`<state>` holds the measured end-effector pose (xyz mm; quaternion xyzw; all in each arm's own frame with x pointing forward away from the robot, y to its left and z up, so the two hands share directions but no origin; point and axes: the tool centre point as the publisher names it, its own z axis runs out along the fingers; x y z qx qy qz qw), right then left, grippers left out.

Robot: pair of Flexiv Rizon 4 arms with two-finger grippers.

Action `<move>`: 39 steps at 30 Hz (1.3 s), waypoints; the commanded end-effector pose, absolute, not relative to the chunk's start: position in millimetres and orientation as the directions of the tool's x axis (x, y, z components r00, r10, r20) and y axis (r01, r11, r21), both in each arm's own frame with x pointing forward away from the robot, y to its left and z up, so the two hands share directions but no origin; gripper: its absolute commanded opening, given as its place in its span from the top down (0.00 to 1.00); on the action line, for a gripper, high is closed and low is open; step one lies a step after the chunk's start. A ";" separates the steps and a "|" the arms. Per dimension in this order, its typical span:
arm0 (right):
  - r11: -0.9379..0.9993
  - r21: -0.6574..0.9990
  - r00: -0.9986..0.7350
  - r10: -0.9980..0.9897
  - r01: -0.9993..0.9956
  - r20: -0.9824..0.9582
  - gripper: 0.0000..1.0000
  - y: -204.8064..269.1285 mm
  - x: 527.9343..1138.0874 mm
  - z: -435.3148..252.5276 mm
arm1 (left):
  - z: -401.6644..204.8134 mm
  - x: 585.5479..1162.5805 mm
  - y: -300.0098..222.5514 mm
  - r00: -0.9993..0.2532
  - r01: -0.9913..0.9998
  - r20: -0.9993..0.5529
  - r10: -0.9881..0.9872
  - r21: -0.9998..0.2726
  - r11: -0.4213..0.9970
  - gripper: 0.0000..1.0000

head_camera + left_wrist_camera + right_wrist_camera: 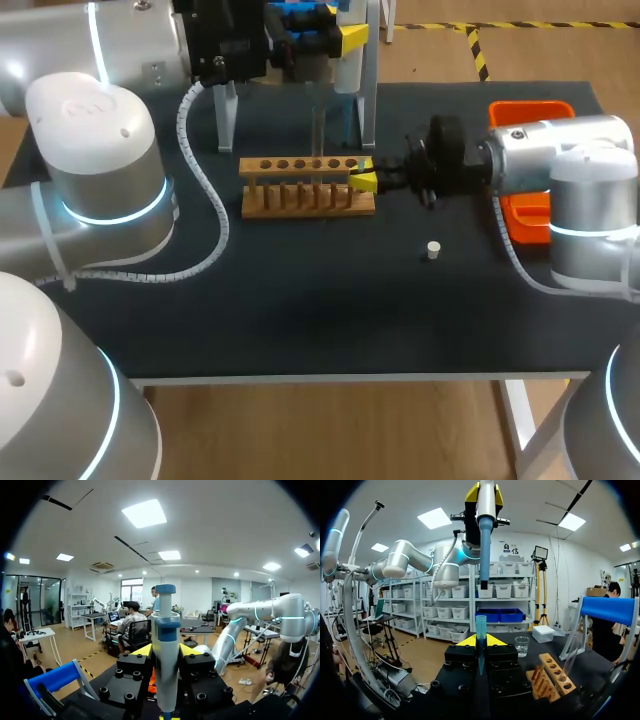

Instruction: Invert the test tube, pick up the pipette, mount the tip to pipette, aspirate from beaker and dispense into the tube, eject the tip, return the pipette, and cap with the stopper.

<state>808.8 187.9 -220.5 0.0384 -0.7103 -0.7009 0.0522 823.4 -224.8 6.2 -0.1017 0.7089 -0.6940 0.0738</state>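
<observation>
Blue-and-white plastic pipette [165, 630]: standing upright between the fingers of the left claw [166, 651], high over the back of the counter [300, 310].
Left claw: pinching the pipette's barrel from both sides, open only as wide as the barrel, and carrying nothing else.
Teal pipette tip [480, 630]: sitting in the right claw [480, 642], wide mouth up and fine point down. The pipette's nozzle is hanging above it, roughly in line.
Right claw: the yellow fingers are looking almost together around the tip. They are partly hiding the contact itself, so I'm calling it a grip, probably a light one. In the head view this claw is hovering just beside the right end of the wooden rack [307, 187].
Step in hand: mounting the tip, I'm judging. Nozzle and tip are apart and not yet joined.
How the tip is going to handle: feather-light, thin-walled, smooth and slippery, so a hard squeeze is risking a crushed collar. The best hold is on the wider upper part, just under the mouth, leaving the opening free for the nozzle.
How the pipette is going to handle: stiff and light. A mid-barrel hold is suiting it, leaving the plunger end and the nozzle clear.
Glass beaker [521, 646]: standing on the counter ahead of the right claw, near the rack. It is fragile and easy to knock.
White stopper [432, 250]: lying alone on the counter, apart from the rack. It is small and likely to roll.
Test tube: I'm not managing to pick it out for certain.
</observation>
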 end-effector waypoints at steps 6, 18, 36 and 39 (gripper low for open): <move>0.024 1.000 -0.991 -0.133 0.020 0.023 1.00 196.0 806.7 -213.8 | 7.1 823.8 -223.3 -0.970 -0.043 0.037 -0.242 -0.999 0.018 1.00; 0.032 0.999 -0.989 -0.142 0.034 0.038 1.00 199.5 800.5 -212.3 | 7.1 823.8 -223.3 -0.970 -0.043 0.037 -0.242 -0.999 0.018 1.00; 0.049 0.998 -0.988 -0.143 0.050 0.056 1.00 203.5 796.8 -206.8 | 7.1 823.8 -223.3 -0.970 -0.043 0.037 -0.242 -0.999 0.018 1.00; 0.047 0.998 -0.988 -0.142 0.048 0.054 1.00 203.7 796.5 -206.3 | 7.1 823.8 -223.3 -0.970 -0.043 0.037 -0.242 -0.999 0.018 1.00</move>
